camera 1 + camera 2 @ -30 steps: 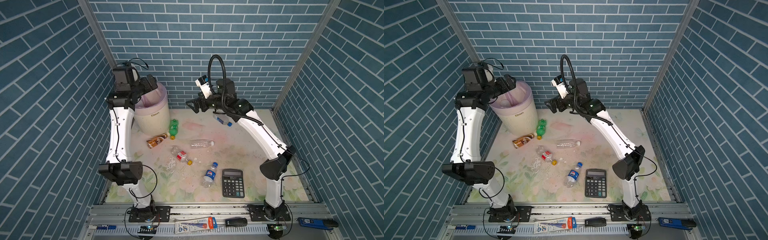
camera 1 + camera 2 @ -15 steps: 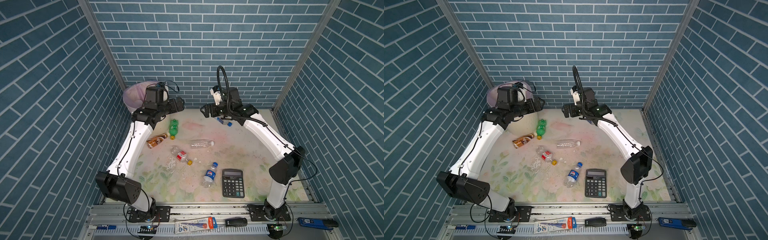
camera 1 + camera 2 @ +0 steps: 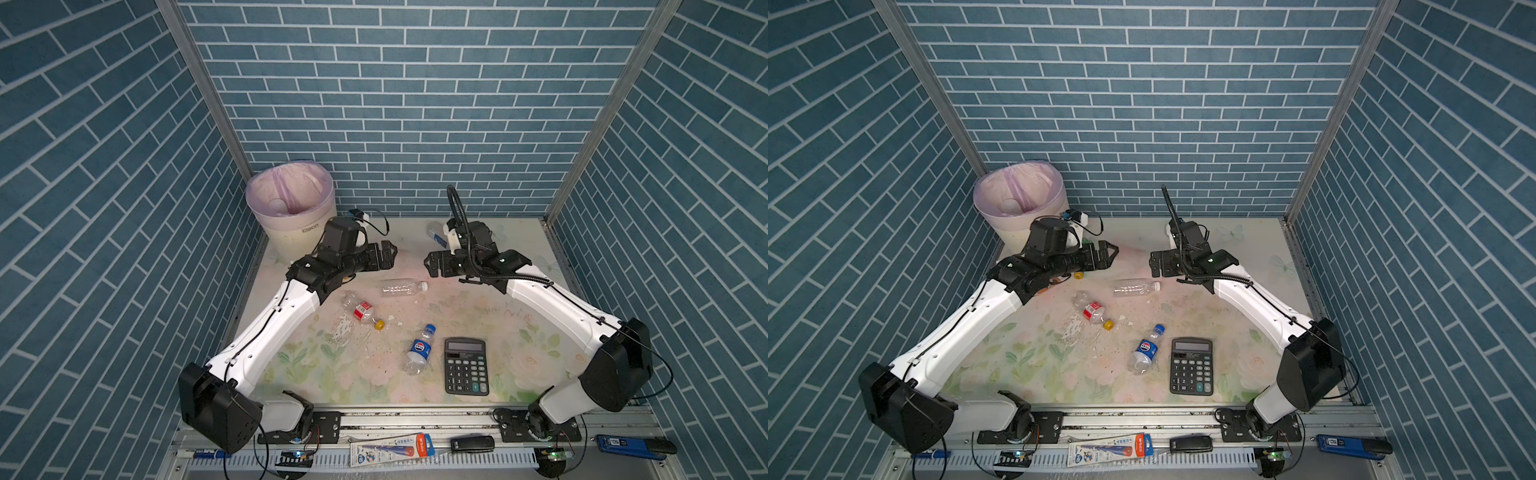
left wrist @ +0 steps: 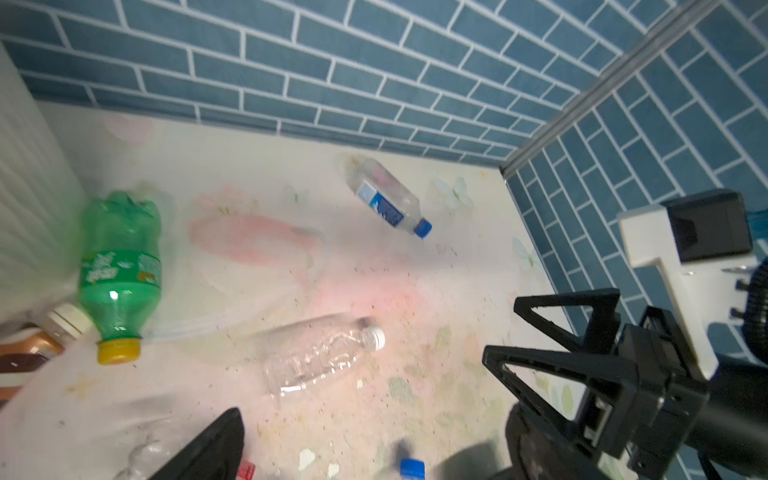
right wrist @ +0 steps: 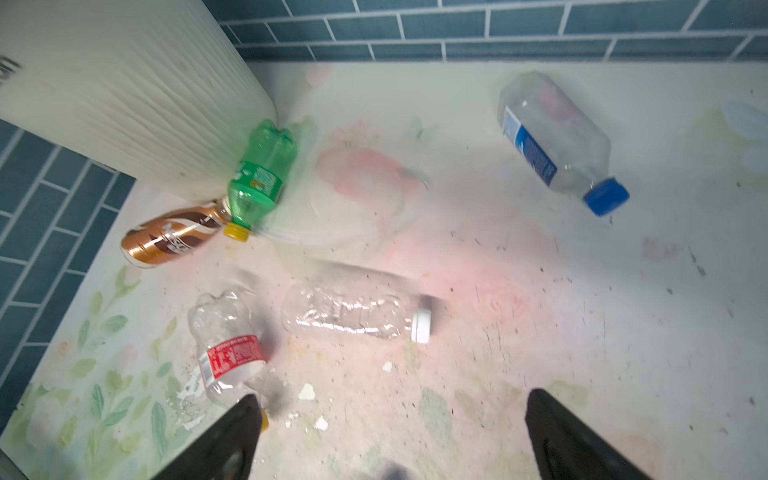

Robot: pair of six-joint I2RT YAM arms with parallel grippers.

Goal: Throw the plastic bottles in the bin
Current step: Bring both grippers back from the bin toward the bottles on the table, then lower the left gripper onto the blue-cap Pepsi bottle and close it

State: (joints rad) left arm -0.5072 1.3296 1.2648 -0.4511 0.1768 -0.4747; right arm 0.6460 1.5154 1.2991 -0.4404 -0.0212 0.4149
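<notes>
- Walls point(image 3: 374, 83): teal-blue bricks with white joints.
- Mat point(image 3: 519, 332): cream, with faded pink roses and green leaves (the pink is strongest near the middle).
- Bin point(image 3: 291, 237), at 11 o'clock on the mat: cream-white and ribbed, with a pale pink-lilac liner.
- Green bottle point(image 5: 259, 174): green, with a yellow cap.
- Brown bottle point(image 5: 170, 239): copper-brown with white swirls.
- Clear bottle point(image 3: 401, 287), mid-mat: colourless, with a white cap.
- Red-labelled bottle point(image 3: 360, 312), at 8 o'clock from it: clear, with a red-and-white label and a yellow cap.
- Blue-labelled bottle point(image 3: 419, 349), at 6 o'clock: clear, with a blue label and a blue cap.
- Far bottle point(image 5: 557, 141), at 1 o'clock: clear, with a blue-and-white label and a blue cap.
- Calculator point(image 3: 465, 365), at 5 o'clock: black, with a grey screen.
- Arms point(image 3: 282, 320): white shells with black joints.
</notes>
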